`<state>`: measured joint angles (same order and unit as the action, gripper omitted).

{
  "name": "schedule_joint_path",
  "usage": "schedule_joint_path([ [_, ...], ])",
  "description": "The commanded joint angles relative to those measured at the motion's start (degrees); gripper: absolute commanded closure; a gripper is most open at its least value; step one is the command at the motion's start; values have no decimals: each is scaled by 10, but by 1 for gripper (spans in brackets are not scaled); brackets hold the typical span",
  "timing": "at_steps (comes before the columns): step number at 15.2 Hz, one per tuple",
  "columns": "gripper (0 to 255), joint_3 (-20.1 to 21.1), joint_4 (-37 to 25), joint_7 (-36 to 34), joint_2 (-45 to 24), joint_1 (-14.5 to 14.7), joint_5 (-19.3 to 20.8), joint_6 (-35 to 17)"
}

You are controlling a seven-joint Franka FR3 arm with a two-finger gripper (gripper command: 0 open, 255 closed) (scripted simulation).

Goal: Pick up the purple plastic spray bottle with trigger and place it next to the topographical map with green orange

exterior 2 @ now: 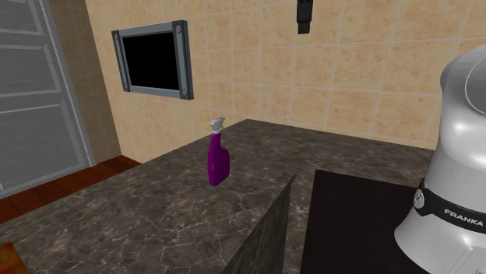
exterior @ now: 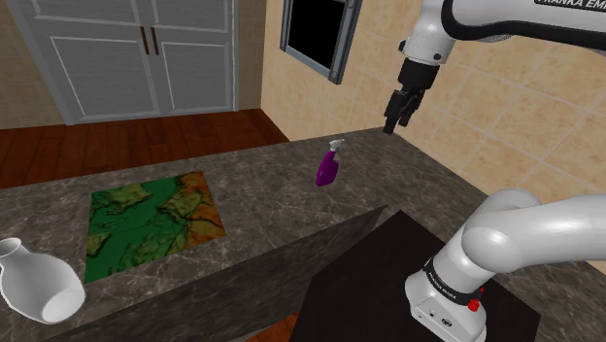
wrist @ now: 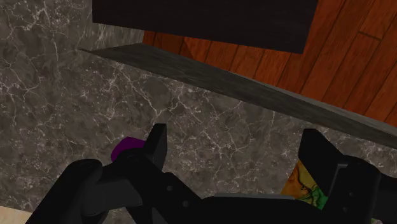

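The hand (exterior: 395, 115) (exterior 2: 304, 17) (wrist: 234, 137) hung in the air with its black fingers (wrist: 156, 143) pointing down and spread wide, nothing between them but the dark marbled counter (exterior: 272, 223) (exterior 2: 140, 210) (wrist: 63, 95) far beneath. Below the hand and off to one side stood the purple spray bottle (exterior: 328, 167) (exterior 2: 218, 159) (wrist: 127, 145), upright on the counter with its pale trigger head on top, well apart from the fingers and untouched. In the wrist view a bit of its purple body peeked out just outside one finger. Farther from the hand, past the bottle, the topographical map (exterior: 151, 222) (wrist: 305, 184) lay flat on the counter in green and orange, well apart from the bottle. In the wrist view a corner of it showed beside the other finger. Beyond the map, farthest from the hand, a white vase (exterior: 34, 282) stood upright near the counter's edge. Behind the hand rose a tan tiled wall (exterior 2: 350, 70) bearing a grey window frame (exterior: 316, 34) (exterior 2: 152, 61) around a black area. The dark stand (exterior: 388, 282) sat against the counter below the arm, and a reddish wooden floor (exterior: 117, 141) (wrist: 343, 51) ran off to grey cupboard doors (exterior: 146, 53).
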<state>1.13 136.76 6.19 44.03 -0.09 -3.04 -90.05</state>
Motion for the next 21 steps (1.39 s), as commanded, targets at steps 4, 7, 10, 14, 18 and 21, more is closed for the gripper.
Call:
schedule_joint_path([
  [4,0,-50,51,87,17,4,20,-52],
  [7,0,-104,89,175,17,7,39,-107],
  [10,0,-161,115,266,-1,12,55,-164],
  [14,0,-243,128,392,-51,31,64,-242],
  [18,0,-332,115,529,-129,71,46,-314],
  [21,0,-405,90,646,-202,121,3,-359],
])
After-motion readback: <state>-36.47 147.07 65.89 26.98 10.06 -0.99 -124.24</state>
